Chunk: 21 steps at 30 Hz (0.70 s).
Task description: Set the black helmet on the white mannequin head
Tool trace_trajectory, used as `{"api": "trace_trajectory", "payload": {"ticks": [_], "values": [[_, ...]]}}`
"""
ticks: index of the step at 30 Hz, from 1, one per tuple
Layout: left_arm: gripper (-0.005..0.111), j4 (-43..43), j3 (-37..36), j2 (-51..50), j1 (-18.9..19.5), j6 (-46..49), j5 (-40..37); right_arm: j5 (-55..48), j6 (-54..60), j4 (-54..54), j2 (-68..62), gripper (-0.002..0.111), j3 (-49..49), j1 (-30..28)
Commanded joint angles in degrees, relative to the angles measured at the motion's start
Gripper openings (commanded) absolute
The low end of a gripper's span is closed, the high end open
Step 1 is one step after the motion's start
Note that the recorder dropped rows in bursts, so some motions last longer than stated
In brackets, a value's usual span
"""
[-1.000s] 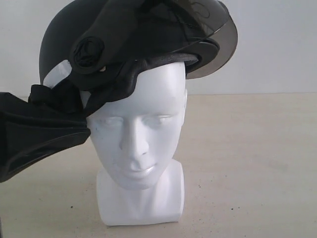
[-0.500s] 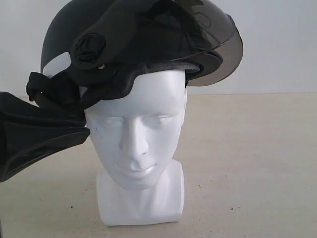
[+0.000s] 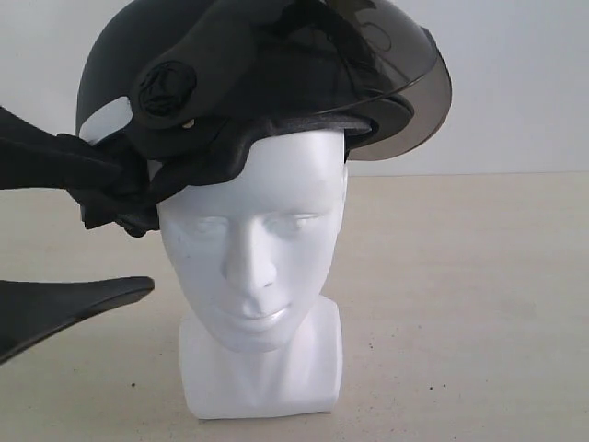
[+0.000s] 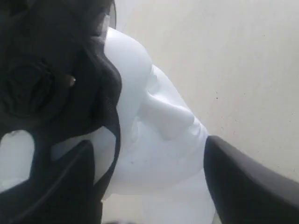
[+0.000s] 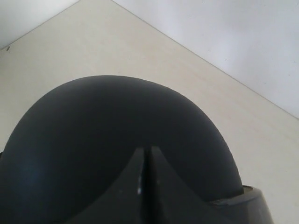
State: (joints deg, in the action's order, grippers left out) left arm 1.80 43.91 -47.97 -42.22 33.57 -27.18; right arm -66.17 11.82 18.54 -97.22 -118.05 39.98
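Atop the glossy white bald mannequin head point(image 3: 258, 249) I see the matte black open-face helmet point(image 3: 129, 55) seated, slightly tilted. My left gripper point(image 3: 136, 228) gapes wide beside the head, holding nothing. My right gripper point(image 5: 145, 184) has its fingers pressed together over the helmet's dome.

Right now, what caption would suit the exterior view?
Black helmet rests askew atop the white mannequin head, smoky visor off to one side, left claw open beside the face.
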Motion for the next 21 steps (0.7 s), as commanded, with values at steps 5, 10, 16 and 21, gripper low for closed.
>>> {"api": "trace_trajectory", "payload": {"ticks": [5, 10, 16, 21], "values": [[0.043, 5.29, 0.36, -5.94, -0.33, -0.57, 3.54, -3.79, 0.66, -1.08, 0.05, 0.0, 0.8, -0.08], [0.028, 5.18, 0.36, -7.38, -0.33, -0.67, 6.13, -3.79, -0.05, -1.19, 0.05, 0.0, 0.8, -0.08], [0.005, 5.05, 0.36, -7.27, -0.33, -2.99, 4.66, -3.79, -1.9, -1.05, 0.05, 0.0, 0.8, -0.08], [0.005, 4.43, 0.36, -7.27, -0.33, -3.36, 0.66, -3.79, -3.22, -1.05, 0.05, 0.0, 0.8, -0.08]]}}
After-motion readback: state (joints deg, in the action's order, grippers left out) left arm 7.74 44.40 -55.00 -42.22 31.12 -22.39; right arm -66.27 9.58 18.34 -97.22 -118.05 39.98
